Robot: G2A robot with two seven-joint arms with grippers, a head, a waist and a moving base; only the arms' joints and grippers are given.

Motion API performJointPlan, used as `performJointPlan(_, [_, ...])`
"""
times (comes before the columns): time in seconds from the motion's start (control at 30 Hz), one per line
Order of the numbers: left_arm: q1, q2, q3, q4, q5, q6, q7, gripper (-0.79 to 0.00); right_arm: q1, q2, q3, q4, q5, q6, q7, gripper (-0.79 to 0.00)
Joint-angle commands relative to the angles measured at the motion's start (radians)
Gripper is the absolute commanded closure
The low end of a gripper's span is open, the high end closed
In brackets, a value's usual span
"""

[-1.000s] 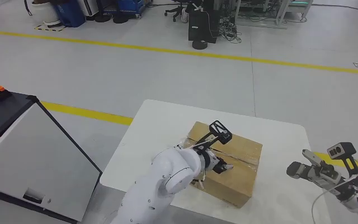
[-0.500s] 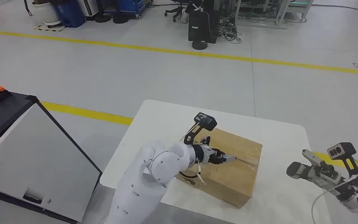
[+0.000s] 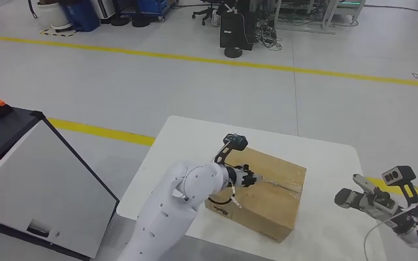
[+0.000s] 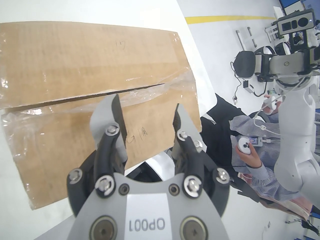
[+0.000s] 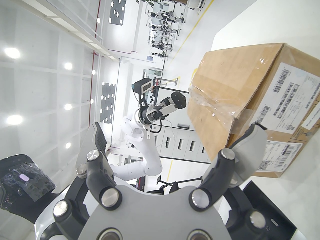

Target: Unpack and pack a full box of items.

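Note:
A brown cardboard box [image 3: 264,192] sits shut on the white table [image 3: 189,140]. Clear tape [image 4: 155,93] runs along its top seam and is crinkled at the end. My left gripper [image 3: 253,177] hovers just above the box top near the seam. In the left wrist view, my left gripper [image 4: 147,112] is open with nothing between its fingers. My right gripper [image 3: 347,189] stays off the table's right side, apart from the box. In its own view, my right gripper [image 5: 175,136] is open and empty, with the box's [image 5: 232,88] labelled end beyond it.
A large grey and white cabinet [image 3: 46,183] stands on the floor left of the table. White shipping labels [image 5: 287,96] cover one end of the box. Bare tabletop lies behind and to the right of the box.
My left gripper has swung and drawn back across the box top, away from the right side, staying open. The box and the right arm have not moved.

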Motion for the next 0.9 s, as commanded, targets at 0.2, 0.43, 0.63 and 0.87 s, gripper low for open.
performJointPlan(0.2, [-0.077, -0.013, 0.037, 0.138, -0.101, -0.036, 0.073, 0.000, 0.000, 0.000, 0.000, 0.000, 0.000, 0.000, 0.000, -0.785])
performJointPlan(0.43, [-0.141, -0.023, 0.068, 0.292, -0.144, -0.024, 0.108, 0.000, 0.000, 0.000, 0.000, 0.000, 0.000, 0.000, 0.000, -0.785])
performJointPlan(0.63, [-0.174, -0.030, 0.074, 0.361, -0.182, -0.017, 0.170, 0.000, 0.000, 0.000, 0.000, 0.000, 0.000, 0.000, 0.000, -0.785])
performJointPlan(0.87, [-0.221, -0.034, 0.124, 0.410, -0.115, 0.032, 0.137, 0.000, 0.000, 0.000, 0.000, 0.000, 0.000, 0.000, 0.000, -0.785])
